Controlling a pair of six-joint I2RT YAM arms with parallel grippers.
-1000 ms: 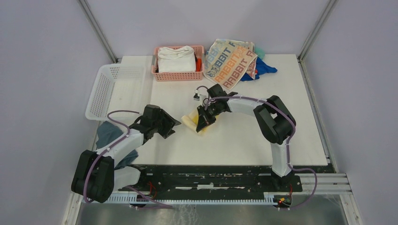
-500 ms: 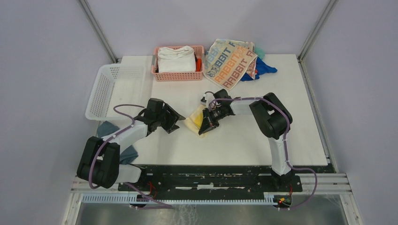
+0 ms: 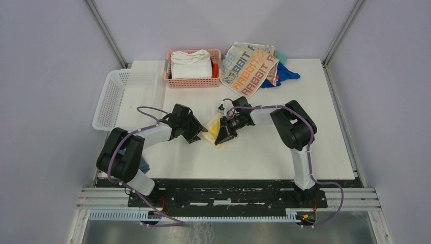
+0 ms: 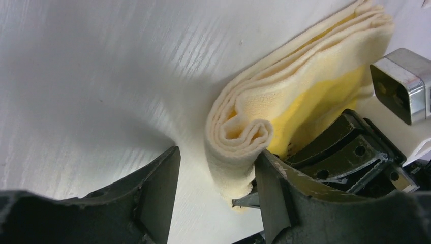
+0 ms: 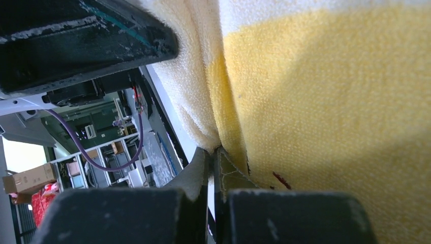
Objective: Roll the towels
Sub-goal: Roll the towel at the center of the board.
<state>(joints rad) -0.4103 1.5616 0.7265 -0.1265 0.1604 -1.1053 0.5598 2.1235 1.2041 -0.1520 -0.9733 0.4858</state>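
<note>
Your white table (image 3: pixel 264 152) sits between plain grey walls. Well beyond both grippers, at its far edge, stand a pink basket (image 3: pixel 175 80) holding a thick white cloth (image 3: pixel 191 63), a white mesh basket (image 3: pixel 114 94) off to the left gripper's outer side, and the spread RABBIT towel (image 3: pixel 249 68) lying over a blue cloth (image 3: pixel 285 75). The yellow towel (image 4: pixel 305 86), folded into a loose roll, lies on the table between your two grippers. The right gripper (image 5: pixel 211 157) is clenched, its fingertips pinching the towel's edge from the near side. The left gripper (image 4: pixel 216 165) stands released, its jaws spread on either side of the towel's curled end; the inner finger (image 4: pixel 272 188) looks to touch the cloth. A second ago the left gripper was already just beside the towel; it has since moved a little closer, while the right gripper has kept its grip, barely shifted.
</note>
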